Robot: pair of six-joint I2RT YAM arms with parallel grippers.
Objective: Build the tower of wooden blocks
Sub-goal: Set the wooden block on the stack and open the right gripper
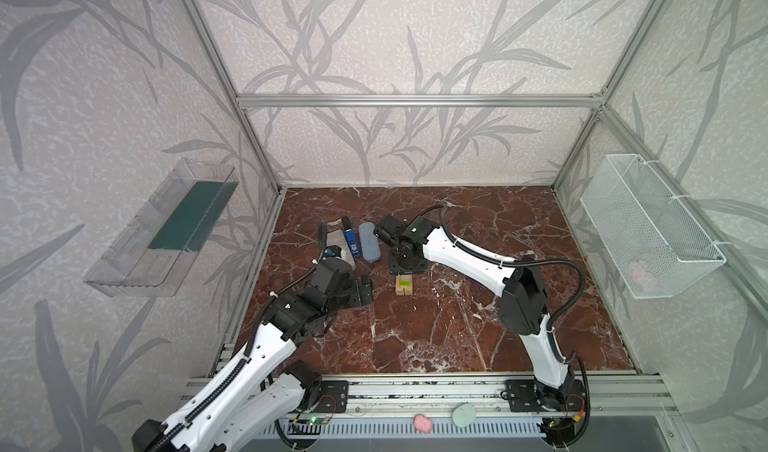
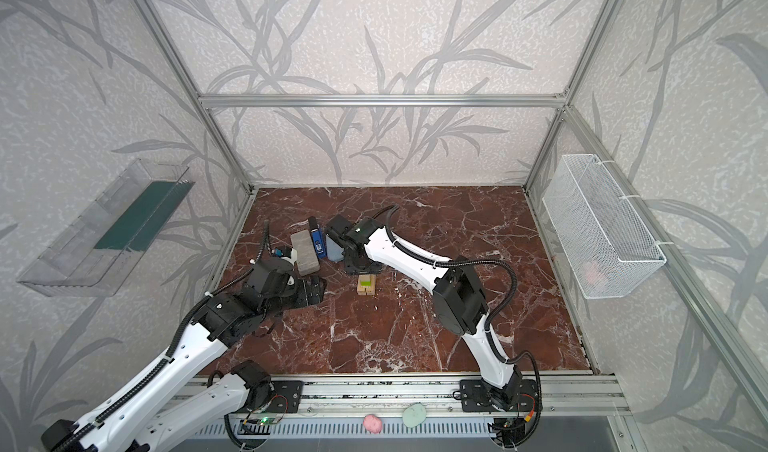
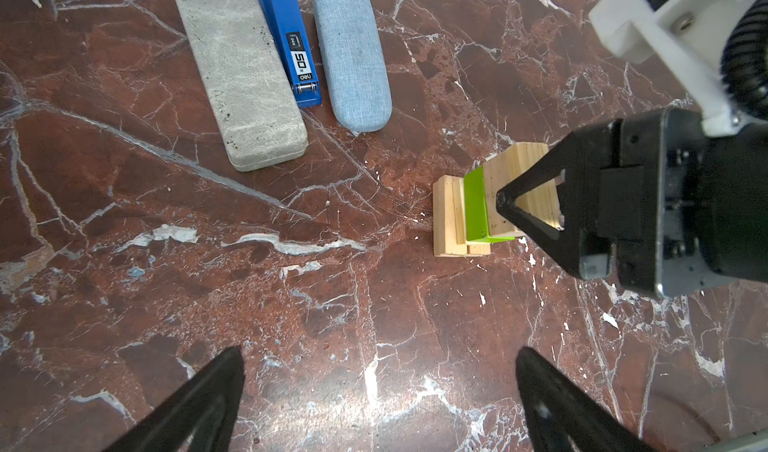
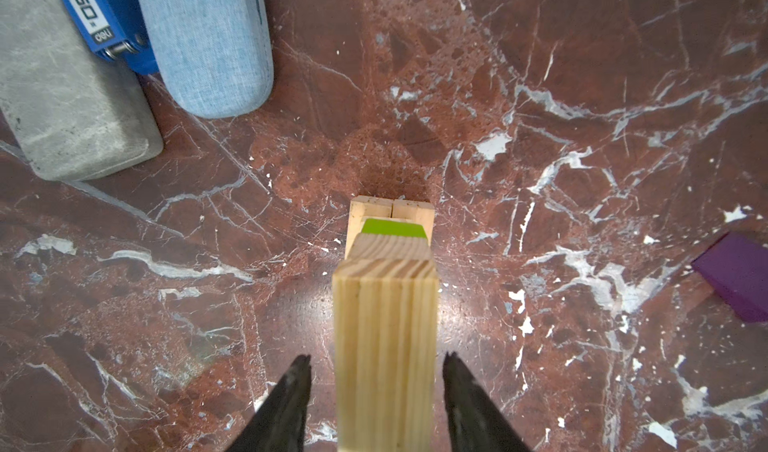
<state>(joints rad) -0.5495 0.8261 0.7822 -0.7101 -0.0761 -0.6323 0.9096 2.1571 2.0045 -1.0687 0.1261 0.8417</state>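
table (image 1: 457,325) – red-brown marble, white veins | tower (image 4: 386,325) – pale tan, straight grain lines | lime-green block (image 3: 476,208) | purple block (image 4: 739,277) | grey case (image 3: 241,71), mottled | stapler (image 3: 291,46) blue | cloth case (image 3: 353,54) light blue, woven | walls (image 1: 374,34) whitish, grey leaf pattern

tower (image 2: 362,291): tan base, lime-green block (image 2: 366,282) above | right jaws: astride its top tan block

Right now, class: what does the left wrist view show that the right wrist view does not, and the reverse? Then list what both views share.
Left wrist only: the right pincer seen from the side, astride the top tan block of the tower, and the open left pincer.
Right wrist only: a purple block lying on the table, apart from the tower.
Both: the tower with its lime-green block, the grey case, the blue stapler and the light blue case.
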